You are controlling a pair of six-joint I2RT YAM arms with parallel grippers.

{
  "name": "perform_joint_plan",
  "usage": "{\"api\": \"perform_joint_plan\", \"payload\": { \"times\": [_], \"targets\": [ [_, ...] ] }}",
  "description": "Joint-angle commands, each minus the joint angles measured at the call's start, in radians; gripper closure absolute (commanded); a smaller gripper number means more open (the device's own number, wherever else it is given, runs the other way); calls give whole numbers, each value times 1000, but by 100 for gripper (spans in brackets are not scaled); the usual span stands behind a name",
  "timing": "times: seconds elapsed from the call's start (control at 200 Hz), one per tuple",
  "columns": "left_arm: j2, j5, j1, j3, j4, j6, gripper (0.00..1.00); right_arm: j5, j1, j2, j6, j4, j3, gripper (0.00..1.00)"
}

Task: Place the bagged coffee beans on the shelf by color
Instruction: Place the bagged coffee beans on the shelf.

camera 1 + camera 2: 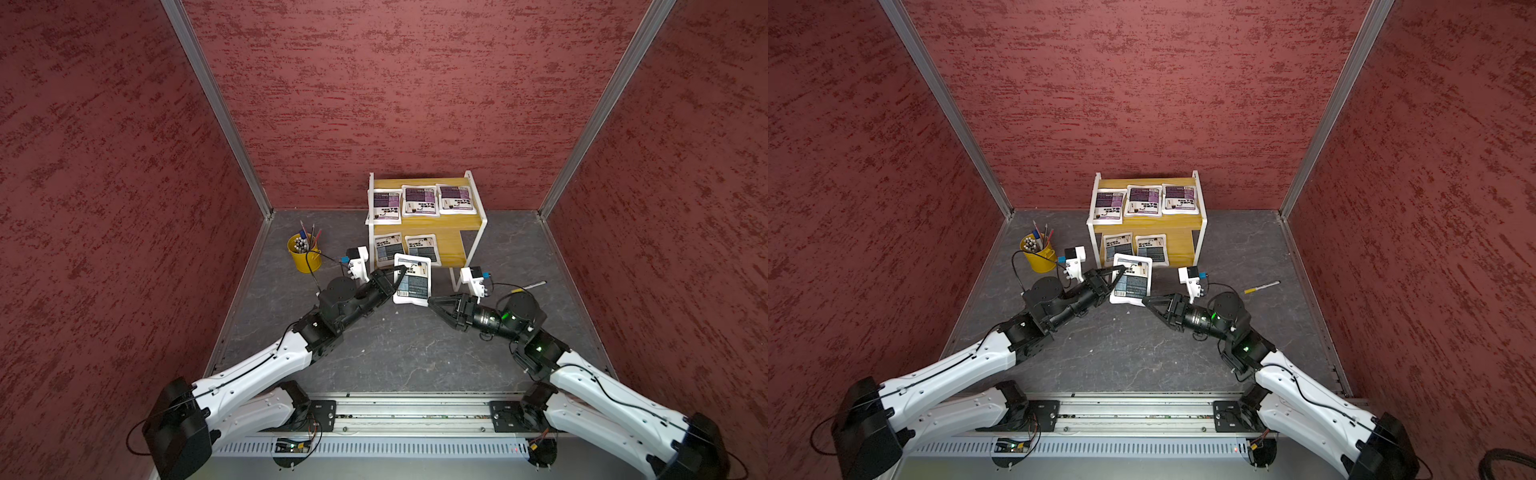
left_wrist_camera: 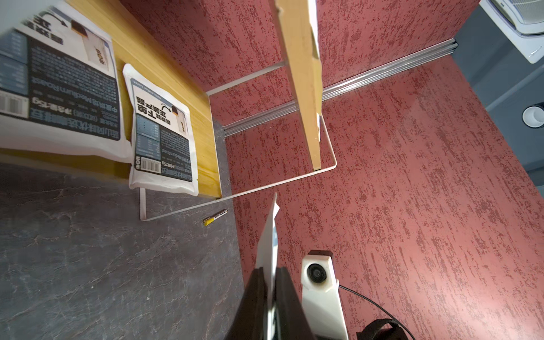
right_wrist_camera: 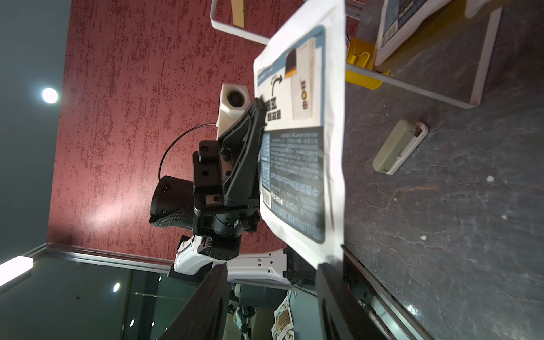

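Note:
Three purple bagged coffee beans (image 1: 419, 200) lie in a row on the top board of the shelf (image 1: 451, 245). Two grey-blue ones (image 1: 388, 248) lie on its lower board. A third grey-blue bag (image 1: 411, 282) (image 1: 1131, 281) hangs upright in front of the lower board. My left gripper (image 1: 401, 272) (image 2: 269, 269) is shut on that bag's upper left edge (image 2: 269, 235). My right gripper (image 1: 430, 300) (image 3: 272, 266) is open, and the bag's lower corner (image 3: 303, 147) sits against one finger without being clamped.
A yellow pen bucket (image 1: 304, 254) stands left of the shelf, close behind my left wrist. A yellow-capped pen (image 1: 534, 284) lies on the table to the right. In the right wrist view a grey-green case (image 3: 397, 147) rests on the table. Red walls enclose three sides.

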Motion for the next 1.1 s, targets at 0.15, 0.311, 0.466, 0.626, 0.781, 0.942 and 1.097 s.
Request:
{"api": "perform_joint_plan", "payload": {
  "times": [0.15,0.311,0.466,0.626,0.781,0.942,1.097],
  "targets": [
    [8,-37,-15,36,79,17,93,128,84,36,50,129,-56,48],
    [25,-36,-24,45,90,20,93,201,119,73,75,245,-80,48],
    [38,-45,-41,38,106,20,94,259,131,86,76,338,-96,48],
    [59,-49,-52,34,124,15,93,263,134,102,82,384,-92,48],
    [78,-53,-66,42,124,20,93,304,136,101,83,405,-100,51],
    [87,-67,-77,34,160,20,93,332,139,102,92,430,-105,60],
    [80,-98,-89,32,143,29,93,355,147,92,95,430,-118,67]
  ]
}}
